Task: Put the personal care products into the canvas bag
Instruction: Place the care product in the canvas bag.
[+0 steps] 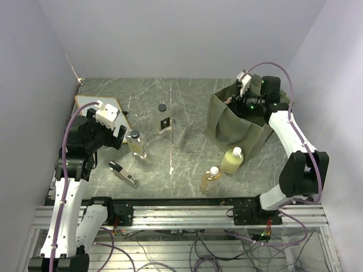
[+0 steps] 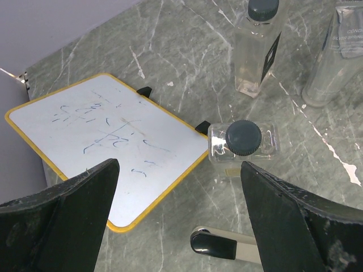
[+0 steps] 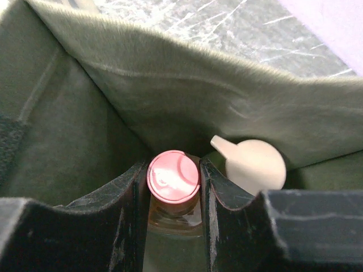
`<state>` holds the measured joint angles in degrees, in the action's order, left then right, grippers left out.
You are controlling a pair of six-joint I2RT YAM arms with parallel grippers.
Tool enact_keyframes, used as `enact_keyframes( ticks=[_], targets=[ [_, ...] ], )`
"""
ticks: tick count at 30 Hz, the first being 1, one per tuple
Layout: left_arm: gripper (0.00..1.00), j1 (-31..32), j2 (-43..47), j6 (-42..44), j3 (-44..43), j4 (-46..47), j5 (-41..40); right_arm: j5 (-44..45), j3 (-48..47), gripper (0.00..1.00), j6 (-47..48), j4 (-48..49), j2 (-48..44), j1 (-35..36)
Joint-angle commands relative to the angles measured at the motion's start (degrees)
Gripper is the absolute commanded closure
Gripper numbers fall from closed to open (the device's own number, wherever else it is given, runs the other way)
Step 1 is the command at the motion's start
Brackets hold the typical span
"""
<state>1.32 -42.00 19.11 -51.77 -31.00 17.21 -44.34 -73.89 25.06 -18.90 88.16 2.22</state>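
The olive canvas bag stands at the back right. My right gripper is inside it, shut on a pink-capped bottle held upright; the right wrist view shows the gripper beside a white pump-top bottle against the bag wall. My left gripper is open and empty, just left of a clear black-capped bottle. In the left wrist view the gripper hangs above the table, with that bottle ahead. On the table stand another clear bottle, a grey container, a pale yellow-green bottle and an orange bottle.
A white board with a yellow edge lies at the back left under the left arm and fills the left of the left wrist view. A black-and-silver gadget lies near the front left, below my left gripper.
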Motion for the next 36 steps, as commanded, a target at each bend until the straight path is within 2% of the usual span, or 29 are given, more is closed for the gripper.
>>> enact_keyframes(
  ticks=[1, 6, 11, 19, 21, 31, 36],
  targets=[
    [0.01, -0.44, 0.38, 0.49, 0.79, 2.43, 2.13, -2.64, -0.40, 1.00, 3.20, 7.20, 0.39, 0.04],
    [0.01, -0.44, 0.82, 0.94, 1.22, 2.36, 2.21, -2.75, -1.36, 0.99, 7.71, 1.99, 2.13, 0.04],
    [0.01, -0.44, 1.01, 1.40, 1.54, 2.25, 2.44, -1.11, -0.29, 0.90, 10.50, -0.04, 2.62, 0.04],
    [0.01, -0.44, 1.69, 1.74, 2.19, 2.26, 3.15, 2.24, 0.96, 0.69, 13.26, -2.05, 1.94, 0.06],
    [0.01, -0.44, 1.71, 1.76, 2.31, 2.35, 3.30, 2.70, 0.98, 0.57, 13.06, -2.03, 1.48, 0.03],
    [0.01, -0.44, 2.11, 1.73, 2.88, 2.23, 3.54, 3.90, -0.90, 0.30, 9.27, -1.39, 0.04, 0.14],
    [0.01, -0.44, 1.80, 1.63, 2.70, 2.19, 3.41, 4.09, -2.26, 0.24, 8.75, -2.25, -0.36, 0.23]
  ],
)
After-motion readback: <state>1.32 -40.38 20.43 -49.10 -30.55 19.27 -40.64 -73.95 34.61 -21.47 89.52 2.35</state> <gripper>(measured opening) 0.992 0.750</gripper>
